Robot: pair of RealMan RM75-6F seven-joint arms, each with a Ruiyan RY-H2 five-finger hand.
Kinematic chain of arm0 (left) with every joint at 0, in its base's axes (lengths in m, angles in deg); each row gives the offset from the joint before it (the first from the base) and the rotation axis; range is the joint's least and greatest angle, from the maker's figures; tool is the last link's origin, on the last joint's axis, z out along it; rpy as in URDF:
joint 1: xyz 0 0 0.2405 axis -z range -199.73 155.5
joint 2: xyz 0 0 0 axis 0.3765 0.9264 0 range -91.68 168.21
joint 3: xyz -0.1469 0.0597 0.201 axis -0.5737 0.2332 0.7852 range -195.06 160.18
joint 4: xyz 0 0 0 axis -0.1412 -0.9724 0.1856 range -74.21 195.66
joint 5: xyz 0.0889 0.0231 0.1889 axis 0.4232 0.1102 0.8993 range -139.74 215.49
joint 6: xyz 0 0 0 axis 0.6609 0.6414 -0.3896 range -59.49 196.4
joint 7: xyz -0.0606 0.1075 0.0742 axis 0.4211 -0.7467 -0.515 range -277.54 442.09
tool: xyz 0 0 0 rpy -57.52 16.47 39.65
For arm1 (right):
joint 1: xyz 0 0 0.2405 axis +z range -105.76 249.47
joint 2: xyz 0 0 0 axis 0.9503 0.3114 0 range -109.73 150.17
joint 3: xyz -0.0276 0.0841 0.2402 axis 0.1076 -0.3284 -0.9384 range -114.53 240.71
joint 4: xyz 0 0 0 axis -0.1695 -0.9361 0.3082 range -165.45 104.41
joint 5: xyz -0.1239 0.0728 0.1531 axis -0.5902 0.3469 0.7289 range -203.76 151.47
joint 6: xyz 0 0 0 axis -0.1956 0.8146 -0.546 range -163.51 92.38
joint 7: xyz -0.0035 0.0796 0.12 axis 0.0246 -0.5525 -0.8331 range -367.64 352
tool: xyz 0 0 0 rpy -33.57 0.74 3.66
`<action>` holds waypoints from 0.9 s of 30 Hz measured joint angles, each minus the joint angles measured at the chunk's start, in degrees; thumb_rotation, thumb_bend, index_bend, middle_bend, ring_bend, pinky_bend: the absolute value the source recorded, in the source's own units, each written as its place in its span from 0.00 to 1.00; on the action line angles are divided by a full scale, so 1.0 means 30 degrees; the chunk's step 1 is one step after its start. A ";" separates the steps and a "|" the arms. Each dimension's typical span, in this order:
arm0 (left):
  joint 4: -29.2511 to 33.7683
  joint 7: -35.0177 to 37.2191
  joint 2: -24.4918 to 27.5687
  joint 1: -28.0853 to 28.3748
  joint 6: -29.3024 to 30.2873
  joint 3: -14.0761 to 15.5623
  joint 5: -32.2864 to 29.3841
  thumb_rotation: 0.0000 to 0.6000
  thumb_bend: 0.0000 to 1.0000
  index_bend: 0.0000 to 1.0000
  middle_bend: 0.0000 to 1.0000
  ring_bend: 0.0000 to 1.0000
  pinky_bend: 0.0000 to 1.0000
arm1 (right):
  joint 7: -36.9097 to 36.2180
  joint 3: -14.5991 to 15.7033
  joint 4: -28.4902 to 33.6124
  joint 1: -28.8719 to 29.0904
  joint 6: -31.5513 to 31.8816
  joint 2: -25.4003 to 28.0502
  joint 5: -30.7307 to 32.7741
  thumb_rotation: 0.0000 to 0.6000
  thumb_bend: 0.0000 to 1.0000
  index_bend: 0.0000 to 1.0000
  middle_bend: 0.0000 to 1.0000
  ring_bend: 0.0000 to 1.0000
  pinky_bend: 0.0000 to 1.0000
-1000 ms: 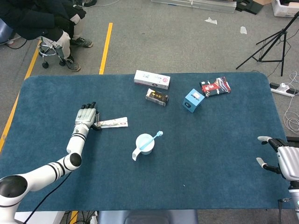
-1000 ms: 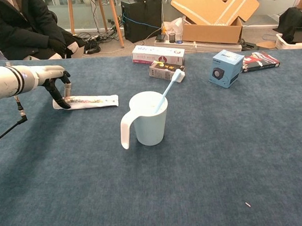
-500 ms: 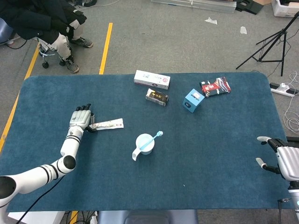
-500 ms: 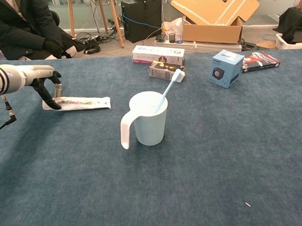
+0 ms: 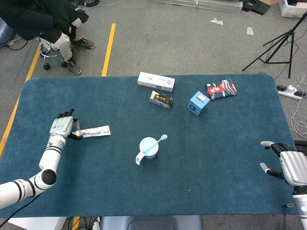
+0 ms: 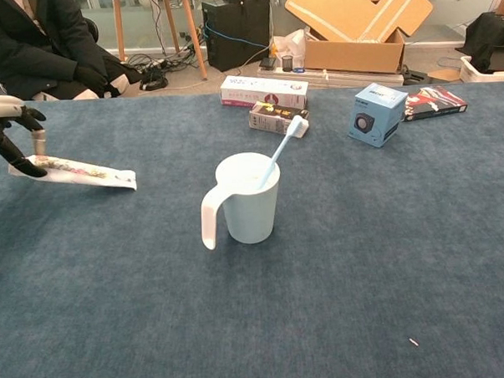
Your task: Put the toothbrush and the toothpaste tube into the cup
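A pale blue cup (image 5: 148, 147) with a handle stands mid-table, also in the chest view (image 6: 248, 197). A light blue toothbrush (image 5: 159, 141) leans inside it, head up to the right (image 6: 285, 141). The toothpaste tube (image 5: 96, 131) (image 6: 84, 173) is held tilted far left of the cup. My left hand (image 5: 62, 128) pinches the tube's cap end near the table's left edge (image 6: 14, 137). My right hand (image 5: 285, 165) hovers at the table's right edge with its fingers apart and holds nothing.
At the back of the table lie a white box (image 5: 156, 81), a dark box (image 5: 160, 99), a blue cube box (image 5: 198, 102) and a red-black packet (image 5: 221, 89). A seated person (image 5: 43, 19) is beyond the far left corner.
My left hand has drawn the toothpaste tube leftward and up, away from the cup. The cup, the toothbrush and my right hand have barely moved.
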 measured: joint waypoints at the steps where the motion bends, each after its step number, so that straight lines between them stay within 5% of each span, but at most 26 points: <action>1: 0.0280 0.0188 0.0233 -0.0191 0.0088 0.0036 0.0135 1.00 0.39 0.57 0.00 0.00 0.00 | 0.0065 0.0005 0.0013 0.0010 -0.0014 -0.0019 0.0003 1.00 0.16 0.33 0.42 0.34 0.47; 27: 0.3352 0.5483 0.3222 -0.4658 -0.0254 0.1490 0.4530 1.00 0.39 0.56 0.00 0.00 0.00 | 0.0597 0.0054 0.0145 0.0115 -0.0204 -0.0142 0.0115 1.00 0.16 0.33 0.42 0.34 0.47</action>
